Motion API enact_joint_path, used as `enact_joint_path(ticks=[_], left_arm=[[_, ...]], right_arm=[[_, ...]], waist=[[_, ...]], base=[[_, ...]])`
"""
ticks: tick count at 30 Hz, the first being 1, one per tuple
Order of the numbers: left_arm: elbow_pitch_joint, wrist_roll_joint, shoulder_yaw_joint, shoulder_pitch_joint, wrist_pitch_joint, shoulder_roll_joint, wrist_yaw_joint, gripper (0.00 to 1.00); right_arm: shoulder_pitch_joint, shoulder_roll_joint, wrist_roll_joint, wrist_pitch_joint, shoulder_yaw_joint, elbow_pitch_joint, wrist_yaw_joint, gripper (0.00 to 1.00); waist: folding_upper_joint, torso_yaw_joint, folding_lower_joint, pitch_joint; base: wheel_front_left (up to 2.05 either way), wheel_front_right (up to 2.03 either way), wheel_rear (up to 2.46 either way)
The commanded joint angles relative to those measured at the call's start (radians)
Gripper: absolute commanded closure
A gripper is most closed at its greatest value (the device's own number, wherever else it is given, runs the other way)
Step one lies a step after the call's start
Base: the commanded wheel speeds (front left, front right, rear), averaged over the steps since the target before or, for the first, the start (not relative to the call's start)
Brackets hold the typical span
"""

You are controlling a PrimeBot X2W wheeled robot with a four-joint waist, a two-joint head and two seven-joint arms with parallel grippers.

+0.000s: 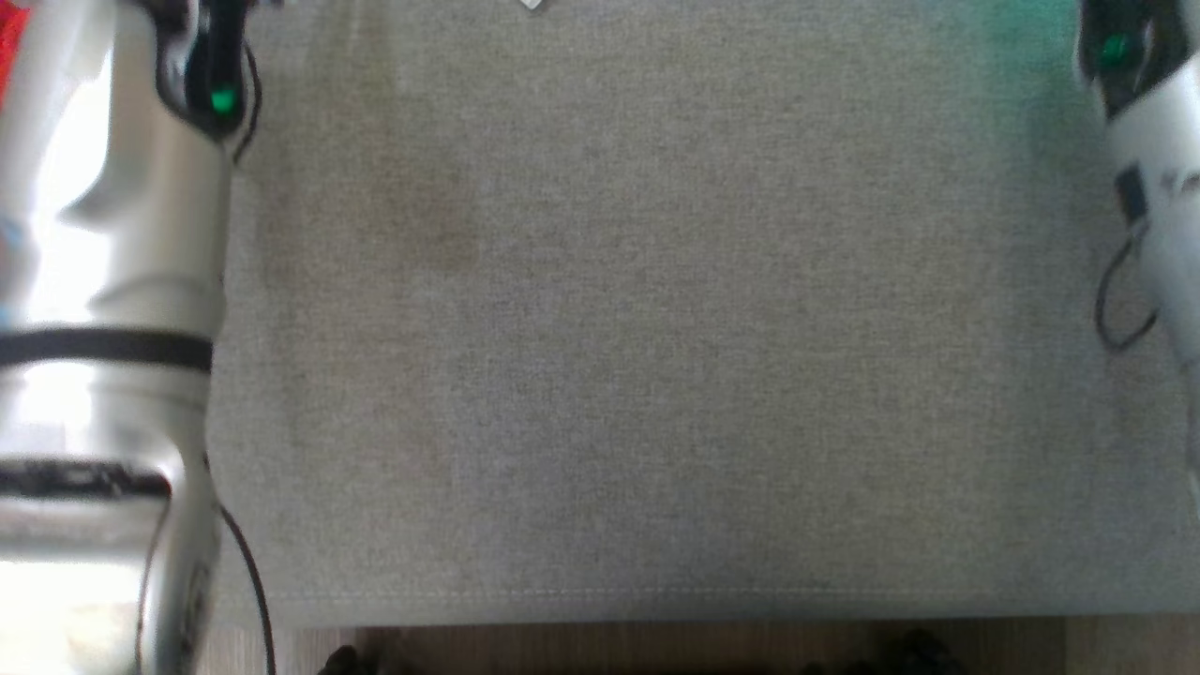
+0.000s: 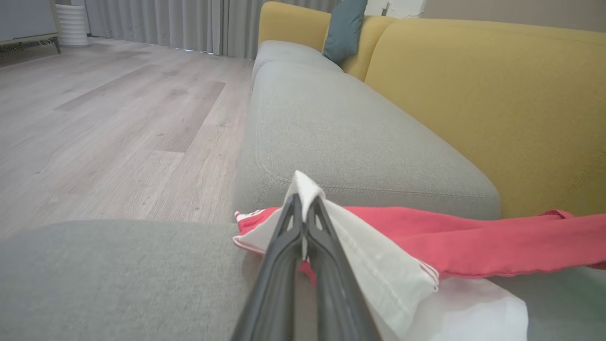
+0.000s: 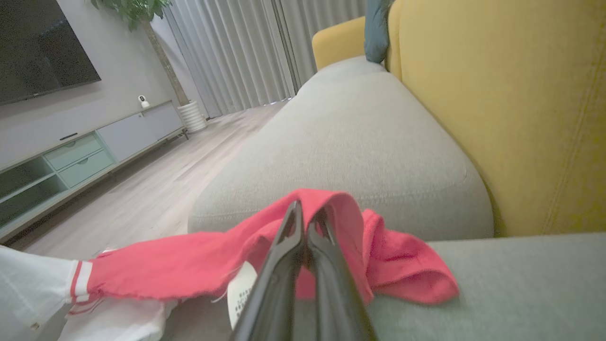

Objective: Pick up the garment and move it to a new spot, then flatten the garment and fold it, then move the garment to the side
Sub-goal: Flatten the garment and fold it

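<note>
grey seat cushion: whole middle and front edge open, loads of room to sweep through. left forearm hogs left edge, right forearm over far right corner, cable loop hanging off it. yellow backrest walls off right side. red-and-white garment strung across by next cushion; that one bare up to teal pillow.

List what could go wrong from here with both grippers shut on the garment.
1. The left gripper pinches just a white edge of the garment at its very tips, so the fabric may slip out on lifting.
2. The right gripper grips a bunched red fold, perhaps several layers, so the garment might not spread flat when pulled.
</note>
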Motion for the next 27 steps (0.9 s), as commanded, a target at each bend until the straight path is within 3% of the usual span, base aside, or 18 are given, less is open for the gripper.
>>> enact_joint_path(ticks=[1,9,16,22,27], left_arm=[[-0.056,-0.007,0.041,0.044,-0.005,0.034,-0.002,1.00],[-0.197,-0.018,0.104,0.359,-0.005,0.029,-0.005,1.00],[-0.330,-0.021,0.110,0.596,0.003,0.031,0.004,1.00],[-0.549,-0.033,0.122,0.836,0.096,0.055,0.048,1.00],[-0.776,-0.037,0.133,1.034,0.197,0.075,0.098,1.00]], right_arm=[[0.072,-0.008,0.031,-0.012,0.003,-0.046,-0.001,1.00],[0.403,-0.060,0.078,-0.015,-0.051,-0.183,-0.001,1.00],[0.693,-0.074,0.069,0.072,-0.154,-0.349,-0.001,1.00],[0.970,-0.014,-0.009,0.259,-0.324,-0.568,-0.001,1.00],[1.176,0.089,-0.107,0.477,-0.473,-0.794,-0.001,1.00]], waist=[[0.0000,-0.001,0.0000,-0.023],[0.0000,0.007,0.0000,-0.165],[0.0000,0.013,0.0000,-0.273],[0.0000,0.005,0.0000,-0.345],[0.0000,0.003,0.0000,-0.383]], base=[[0.00,0.00,0.00],[0.00,0.00,0.00],[0.00,0.00,0.00],[0.00,0.00,0.00],[0.00,0.00,0.00]])
